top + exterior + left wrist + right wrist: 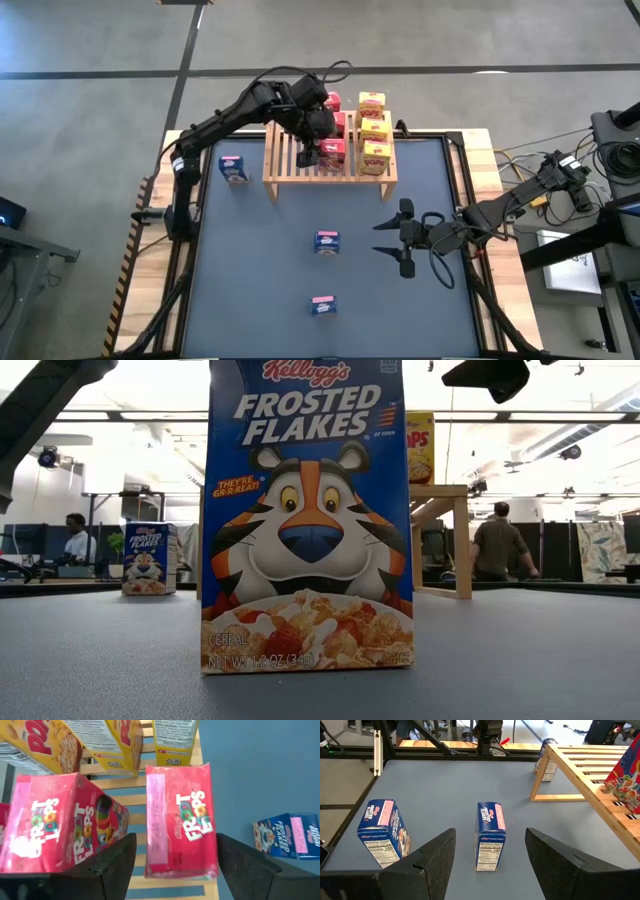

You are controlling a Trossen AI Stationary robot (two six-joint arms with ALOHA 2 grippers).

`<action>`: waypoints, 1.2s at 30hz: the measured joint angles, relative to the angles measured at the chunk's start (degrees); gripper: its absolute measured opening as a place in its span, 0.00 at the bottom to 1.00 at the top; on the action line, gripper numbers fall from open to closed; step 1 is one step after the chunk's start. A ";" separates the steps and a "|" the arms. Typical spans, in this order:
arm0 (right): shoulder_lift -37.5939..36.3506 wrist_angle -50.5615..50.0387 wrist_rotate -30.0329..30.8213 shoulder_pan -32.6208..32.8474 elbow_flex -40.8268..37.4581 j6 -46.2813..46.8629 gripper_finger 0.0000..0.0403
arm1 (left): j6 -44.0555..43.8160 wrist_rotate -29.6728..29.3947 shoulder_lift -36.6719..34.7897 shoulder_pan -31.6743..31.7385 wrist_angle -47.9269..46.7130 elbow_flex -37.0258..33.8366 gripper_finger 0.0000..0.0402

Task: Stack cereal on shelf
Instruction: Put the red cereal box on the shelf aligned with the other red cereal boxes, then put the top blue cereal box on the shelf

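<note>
The wooden slatted shelf (pixel 330 160) stands at the table's far side. Three yellow boxes (pixel 375 130) stand on it in a row at its right. My left gripper (pixel 318 148) is open over the shelf. Its fingers stand on either side of an upright red box (pixel 182 825) that rests on the slats, with small gaps showing. A second red box (pixel 55 825) stands beside it. Three blue boxes stand on the table (pixel 233 168) (pixel 327 241) (pixel 323 306). My right gripper (pixel 400 238) is open and empty, right of the middle blue box (pixel 491 837).
The left arm lies across the shelf's left half from the table's left side. One blue box (pixel 305 520) stands right in front of the low camera. Cables and gear lie beyond the table's right edge (pixel 560 190). People stand in the room behind (pixel 498 545).
</note>
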 joint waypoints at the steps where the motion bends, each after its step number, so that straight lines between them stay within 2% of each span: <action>1: 0.00 0.00 0.02 -0.02 0.00 0.00 0.57 | -0.03 -0.01 0.00 0.00 -0.75 0.66 0.63; 14: 0.00 0.00 -0.06 0.00 -0.02 0.69 0.57 | 0.05 -2.88 -5.58 0.56 -10.38 1.25 0.65; 23: 0.00 -0.02 -0.07 0.00 -0.03 1.22 0.57 | -1.66 -2.86 -13.06 0.63 -11.74 -2.07 0.65; 27: 0.00 -0.02 -0.07 0.00 -0.02 1.39 0.57 | -1.76 -2.83 -19.85 0.68 -8.23 -11.74 0.65; 36: 0.00 -0.02 -0.05 0.00 -0.04 1.49 0.57 | -0.93 -3.02 -42.59 5.25 11.28 -47.80 0.62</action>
